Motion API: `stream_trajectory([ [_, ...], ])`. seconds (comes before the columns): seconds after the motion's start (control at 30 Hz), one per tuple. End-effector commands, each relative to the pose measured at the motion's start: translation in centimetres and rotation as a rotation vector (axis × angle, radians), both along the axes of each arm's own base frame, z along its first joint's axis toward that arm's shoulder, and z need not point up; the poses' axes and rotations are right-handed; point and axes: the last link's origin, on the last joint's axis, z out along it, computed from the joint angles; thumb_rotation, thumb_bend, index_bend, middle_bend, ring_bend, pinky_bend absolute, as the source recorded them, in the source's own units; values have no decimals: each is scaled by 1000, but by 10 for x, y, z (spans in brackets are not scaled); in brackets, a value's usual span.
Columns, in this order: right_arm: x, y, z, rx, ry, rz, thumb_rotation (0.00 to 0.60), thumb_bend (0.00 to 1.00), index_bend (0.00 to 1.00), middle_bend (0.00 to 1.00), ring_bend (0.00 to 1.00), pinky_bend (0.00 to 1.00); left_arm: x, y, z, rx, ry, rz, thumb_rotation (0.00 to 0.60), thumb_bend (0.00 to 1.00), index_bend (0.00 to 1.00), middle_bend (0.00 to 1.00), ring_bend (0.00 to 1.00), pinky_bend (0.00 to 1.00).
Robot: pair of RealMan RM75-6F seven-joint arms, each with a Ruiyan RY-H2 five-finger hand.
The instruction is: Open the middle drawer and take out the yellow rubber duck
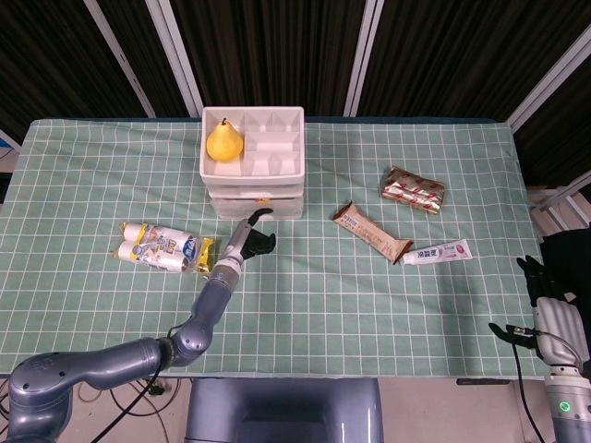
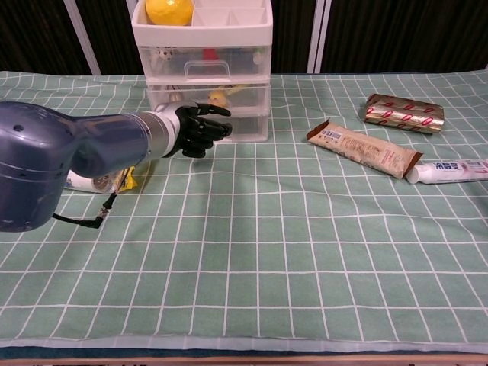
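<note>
- Duck first: the yellow rubber duck [image 2: 219, 96] shows as a small yellow shape behind the clear front of the middle drawer [image 2: 229, 100] of the white plastic three-drawer cabinet [image 1: 252, 181]; in the head view that drawer appears to stand out slightly beyond the others, with a speck of yellow at its front edge.
- From the cabinet's front, the black-fingered left hand [image 2: 195, 129] lies just forward and to the left, so the duck is beyond and slightly above its fingertips. Its fingers are curled in, and whether they hook the drawer handle or grasp nothing cannot be told.
- The drawer's long axis runs across the cabinet front; by judgement, a straight pull toward the robot is what opens it.
- The left hand is far nearer; the right hand [image 1: 547, 309] hangs well apart, off the table's right edge, open and empty.
- On top of the cabinet a smooth yellow pear [image 1: 223, 140] sits in a tray compartment.
- A soft green checked cloth [image 2: 305, 252] lies under the cabinet.
</note>
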Motion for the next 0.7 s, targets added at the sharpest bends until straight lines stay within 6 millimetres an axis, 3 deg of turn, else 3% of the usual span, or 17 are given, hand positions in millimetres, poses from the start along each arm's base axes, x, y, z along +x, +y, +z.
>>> stream_trajectory([
  [0.03, 0, 0, 0, -1, -1, 0, 600, 43, 0, 0, 0, 219, -4, -3, 2, 1, 8, -3, 600, 547, 234, 962, 975, 1000],
  [0.47, 0, 0, 1, -2, -2, 0, 600, 44, 0, 0, 0, 219, -20, -28, 12, -1, 55, -60, 600, 547, 234, 958, 975, 1000],
  [0.7, 1, 0, 1, -1, -4, 1, 600, 44, 0, 0, 0, 219, -20, -39, 33, 103, 211, -231, 600, 546, 234, 962, 975, 1000],
])
